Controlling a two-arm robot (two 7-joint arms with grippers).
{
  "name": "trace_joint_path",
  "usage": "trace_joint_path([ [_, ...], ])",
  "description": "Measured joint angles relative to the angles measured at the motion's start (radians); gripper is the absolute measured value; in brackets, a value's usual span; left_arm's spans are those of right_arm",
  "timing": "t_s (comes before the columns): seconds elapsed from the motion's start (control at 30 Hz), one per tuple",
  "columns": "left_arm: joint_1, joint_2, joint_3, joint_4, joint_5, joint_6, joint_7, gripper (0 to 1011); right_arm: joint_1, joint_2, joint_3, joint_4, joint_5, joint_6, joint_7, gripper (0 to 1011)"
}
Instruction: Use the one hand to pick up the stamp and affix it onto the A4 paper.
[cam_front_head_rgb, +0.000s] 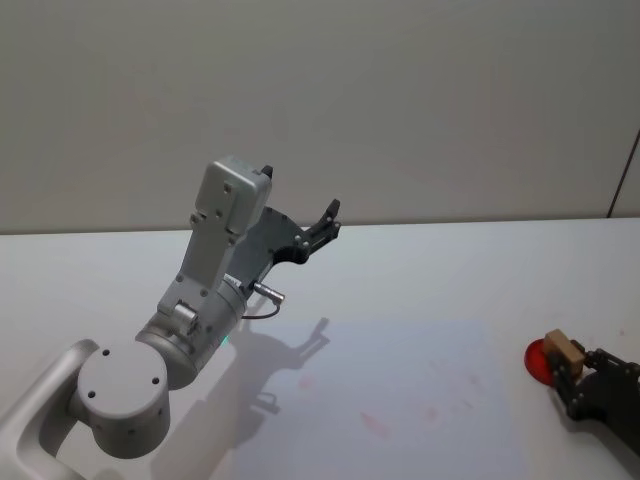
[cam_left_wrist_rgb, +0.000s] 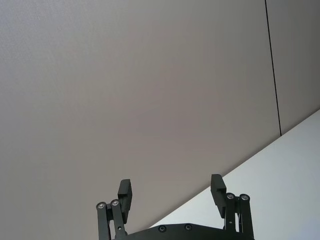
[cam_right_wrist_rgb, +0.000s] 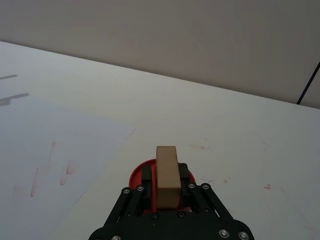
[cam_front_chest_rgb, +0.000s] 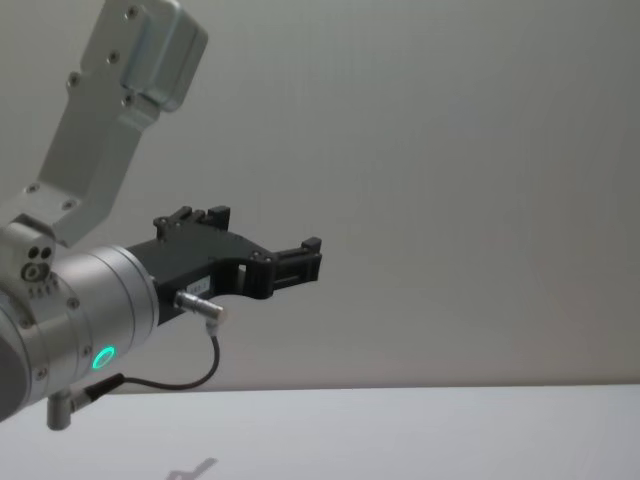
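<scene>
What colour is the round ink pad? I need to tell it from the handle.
Red, under a tan wooden handle; the round ink pad shows best in the right wrist view.

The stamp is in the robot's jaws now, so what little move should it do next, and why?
Probably open the jaws further and let go of the stamp. The right gripper has its jaws opening around the wooden handle while the stamp sits on the red ink pad, beside the A4 paper. The jaws must clear the handle before the hand moves away.

light: bright, even | shadow: soft arm shadow on table (cam_front_head_rgb: 420, 290) | focus: sharp, no glare
</scene>
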Motion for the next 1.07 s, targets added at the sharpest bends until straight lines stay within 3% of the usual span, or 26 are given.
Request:
trace_joint_path([
  [0.17, 0.000, 0.000, 0.000, 0.000, 0.000, 0.000, 0.000, 1001, 0.002, -0.002, 0.000, 0.002, -0.002, 0.000, -0.002, 437],
  [0.73, 0.000, 0.000, 0.000, 0.000, 0.000, 0.000, 0.000, 1001, 0.001, -0.008, 0.004, -0.040, 0.033, 0.001, -0.021, 951],
  [0.83, 0.000, 0.000, 0.000, 0.000, 0.000, 0.000, 0.000, 1001, -0.004, -0.008, 0.005, -0.053, 0.037, 0.001, -0.030, 1001],
  [1.07, 0.000, 0.000, 0.000, 0.000, 0.000, 0.000, 0.000, 1001, -0.014, -0.007, 0.007, -0.076, 0.043, 0.000, -0.046, 1001],
])
